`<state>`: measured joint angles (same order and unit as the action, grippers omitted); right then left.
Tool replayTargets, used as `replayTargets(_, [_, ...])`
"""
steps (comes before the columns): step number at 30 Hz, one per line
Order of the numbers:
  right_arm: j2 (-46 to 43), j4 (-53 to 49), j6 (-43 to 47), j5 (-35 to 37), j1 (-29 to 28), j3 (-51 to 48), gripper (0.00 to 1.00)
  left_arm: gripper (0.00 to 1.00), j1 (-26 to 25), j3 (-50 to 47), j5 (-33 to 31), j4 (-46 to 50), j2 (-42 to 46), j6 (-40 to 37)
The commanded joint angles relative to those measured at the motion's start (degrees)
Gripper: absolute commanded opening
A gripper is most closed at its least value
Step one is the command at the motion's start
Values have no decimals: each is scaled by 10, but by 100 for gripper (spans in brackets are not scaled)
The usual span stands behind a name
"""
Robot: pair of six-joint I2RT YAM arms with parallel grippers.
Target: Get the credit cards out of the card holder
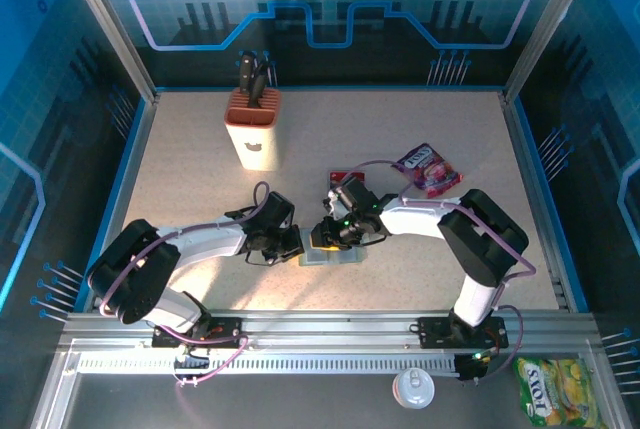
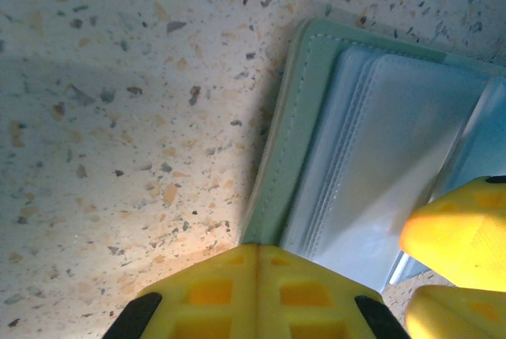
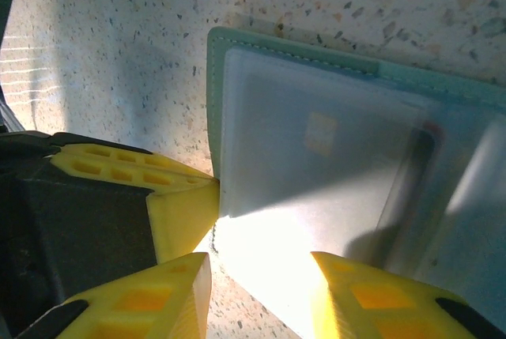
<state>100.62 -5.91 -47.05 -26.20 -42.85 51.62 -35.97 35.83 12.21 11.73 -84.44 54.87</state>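
A can (image 1: 413, 387) and a yellow packet (image 1: 553, 391) sit nearest, well on this side of the holder and off to its right. The holder (image 1: 338, 257) lies open and flat on the table (image 1: 200, 189), between the two arms. The left gripper (image 2: 257, 260) is squeezed tight, and its tips touch the holder's left edge. The right gripper (image 3: 261, 276) is just beside it, over the holder. Its fingers are a little way apart, with a corner of a clear sleeve (image 3: 261, 220) between them. I cannot tell if they touch the sleeve. Inside the holder a card (image 3: 356, 149) shows through the sleeve, all blurry. Just past the holder a red card (image 1: 343, 176) lies on the table, partly hidden by the right arm. Farther back and to the holder's right is a purple packet (image 1: 428, 169). Farthest back, to the holder's left, stands a knife block (image 1: 255, 134) with dark handles poking up.
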Motion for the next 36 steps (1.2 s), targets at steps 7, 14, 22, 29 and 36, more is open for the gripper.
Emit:
replayTargets(7, [9,-22,-5,8,-10,18,38,3,-3,-8,-20,20,-2,-16])
replayTargets(14, [10,-55,5,25,-10,23,38,3,-3,-9,-22,22,-2,-18])
replayTargets(22, [-2,-104,24,62,-10,30,38,3,-3,-11,-23,22,-2,-17])
replayTargets(29, [1,-117,33,68,-9,36,38,3,-3,-12,-24,23,-1,-17])
replayTargets(36, [-1,-106,33,60,-6,30,38,3,-3,1,-30,39,15,-18])
